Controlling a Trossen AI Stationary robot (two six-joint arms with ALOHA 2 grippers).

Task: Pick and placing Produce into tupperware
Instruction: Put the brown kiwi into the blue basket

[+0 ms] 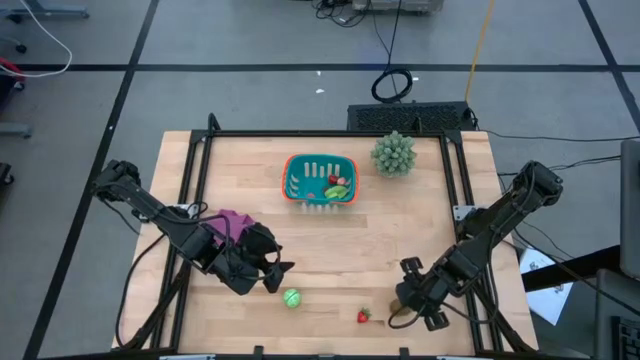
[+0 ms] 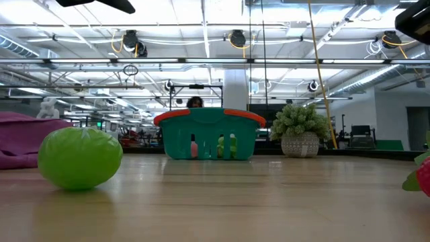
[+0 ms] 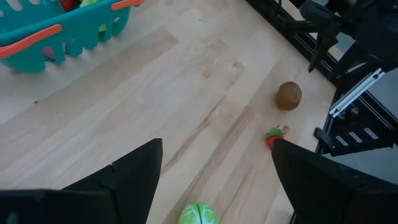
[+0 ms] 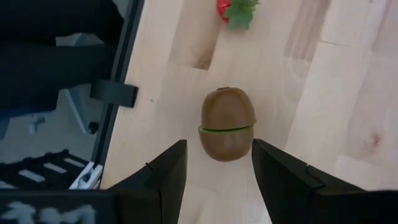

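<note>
Kiwi on table, between right gripper's spread fingers.

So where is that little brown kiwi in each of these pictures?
High view: kiwi near the front edge, at the right pincer.
Low view: not visible.
Left wrist view: kiwi near the table's frame.
Right wrist view: kiwi just ahead of the open fingers.
Shared landmark: the strawberry lies beside it.
</note>
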